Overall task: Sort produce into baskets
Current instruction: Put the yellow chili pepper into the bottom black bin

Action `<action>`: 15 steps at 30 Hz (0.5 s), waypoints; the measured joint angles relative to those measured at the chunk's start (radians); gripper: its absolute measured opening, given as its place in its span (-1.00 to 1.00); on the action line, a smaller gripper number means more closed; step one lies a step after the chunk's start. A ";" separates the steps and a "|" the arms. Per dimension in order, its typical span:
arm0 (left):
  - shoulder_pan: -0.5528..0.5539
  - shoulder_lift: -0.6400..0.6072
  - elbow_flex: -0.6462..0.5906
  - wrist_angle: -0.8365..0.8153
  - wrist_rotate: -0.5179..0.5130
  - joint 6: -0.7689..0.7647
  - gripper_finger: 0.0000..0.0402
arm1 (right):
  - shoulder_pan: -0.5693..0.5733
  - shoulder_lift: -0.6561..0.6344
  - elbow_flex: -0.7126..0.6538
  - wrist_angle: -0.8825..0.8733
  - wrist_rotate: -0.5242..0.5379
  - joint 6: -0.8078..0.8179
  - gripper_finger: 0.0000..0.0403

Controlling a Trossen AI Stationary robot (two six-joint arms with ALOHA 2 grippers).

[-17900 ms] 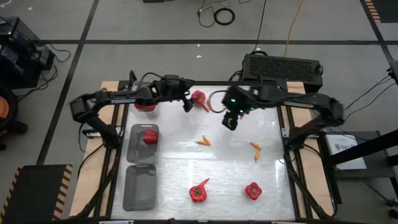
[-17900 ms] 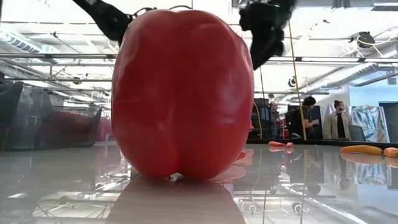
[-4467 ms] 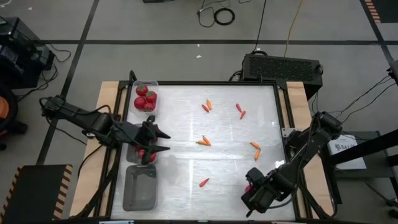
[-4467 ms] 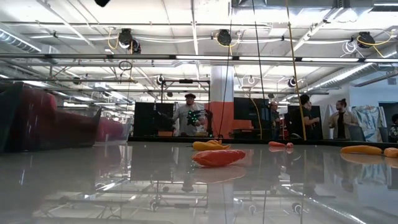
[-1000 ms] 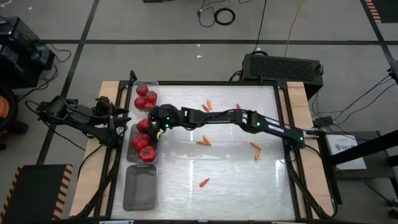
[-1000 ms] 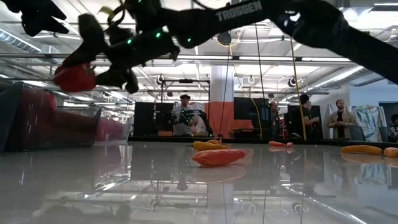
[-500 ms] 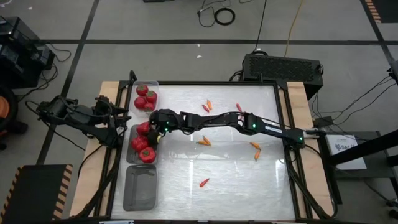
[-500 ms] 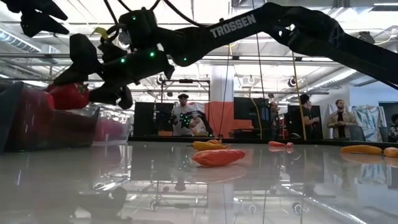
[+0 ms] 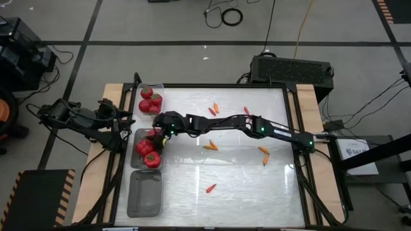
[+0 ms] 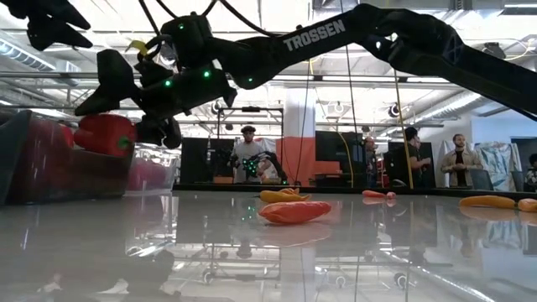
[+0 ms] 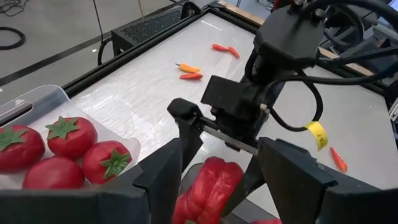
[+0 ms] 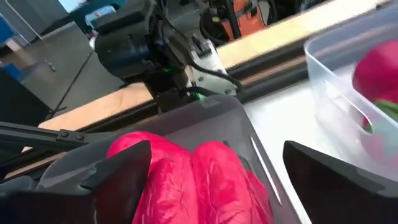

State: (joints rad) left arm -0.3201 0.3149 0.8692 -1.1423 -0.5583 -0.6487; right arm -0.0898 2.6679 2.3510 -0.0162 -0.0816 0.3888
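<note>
My right arm reaches across the table to the middle basket, which holds red bell peppers. My right gripper is open just above that basket, its fingers on either side of one red pepper, also seen in the low view as the pepper. The far basket holds red tomatoes. The near basket lies beside the peppers' basket. My left gripper waits open with nothing in it at the table's left edge, as the left gripper. My right gripper's fingers stand wide apart on either side of the red pepper, coming slantwise from the table's right. A gap shows beside one finger. Whether the other finger still touches the pepper's side I cannot tell.
Small orange and red chili peppers lie scattered on the table: a far pair, a pair, a middle pair, a pair at the right and a single one nearer. People stand in the room beyond.
My right gripper has sunk a little toward the middle basket with the red pepper and has opened. The pepper now sits lower, over the other peppers in that basket.
</note>
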 joint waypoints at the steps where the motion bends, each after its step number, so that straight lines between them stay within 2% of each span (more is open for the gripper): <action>1: 0.000 0.000 0.000 -0.001 0.000 0.000 0.08 | -0.001 -0.006 0.000 -0.018 0.000 0.003 0.77; 11: 0.000 0.000 0.000 -0.027 0.000 0.012 0.08 | -0.022 -0.105 0.000 -0.162 -0.004 -0.038 0.77; 15: 0.000 0.001 -0.017 -0.023 0.000 0.026 0.08 | -0.036 -0.177 0.001 -0.287 -0.044 -0.041 0.77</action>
State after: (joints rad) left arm -0.3200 0.3160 0.8519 -1.1654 -0.5581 -0.6224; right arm -0.1257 2.4905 2.3516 -0.3036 -0.1258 0.3481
